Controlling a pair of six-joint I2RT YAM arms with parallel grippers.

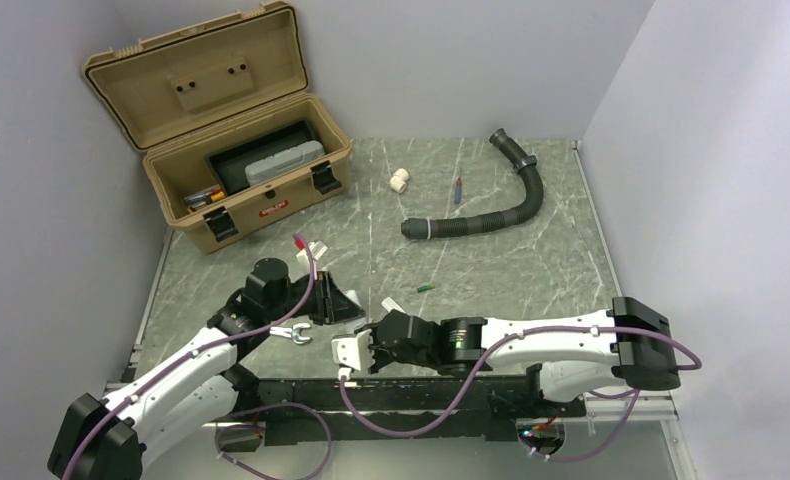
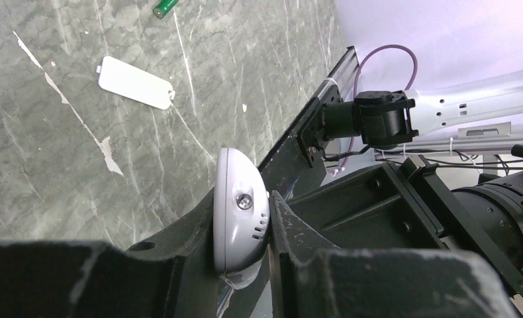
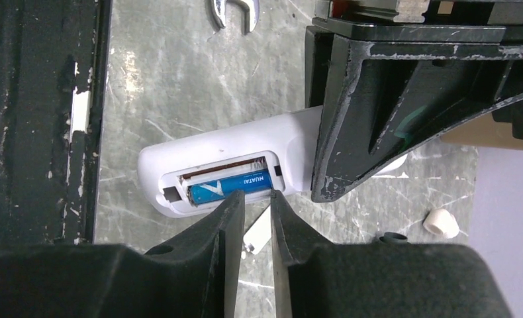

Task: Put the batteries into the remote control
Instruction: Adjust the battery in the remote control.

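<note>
Remote control [image 3: 232,152] is held over the table [image 1: 531,270] close to the near edge, back side up, batt. compt. uncovered. Left end effector [image 2: 241,205] is clenched on one end of it, w/ a finger on each broad face, & the compt. end sticks out free. Blue battery [image 3: 229,185] lies lengthwise inside the compt., on the side toward the remote's long edge. Right end effector [image 3: 255,197] meets the remote from the opposite side, jaws parted just a crack & gripping nothing, tips right at the blue battery's side. Small wrench [image 1: 291,335] lies flat on the table just left of the remote in top view. White cover piece [image 2: 136,83] lies flat just beyond the remote. Green battery [image 1: 426,288] lies loose on the table a bit farther out, past the cover. Well beyond the remote are a white pipe fitting [image 1: 399,180], a red-and-blue stick [image 1: 458,190] & a curved black corrugated hose [image 1: 491,205]. Farthest, back-left of the remote, is a tan toolbox [image 1: 231,150] w/ lid open, a tray & a grey case inside.
</note>
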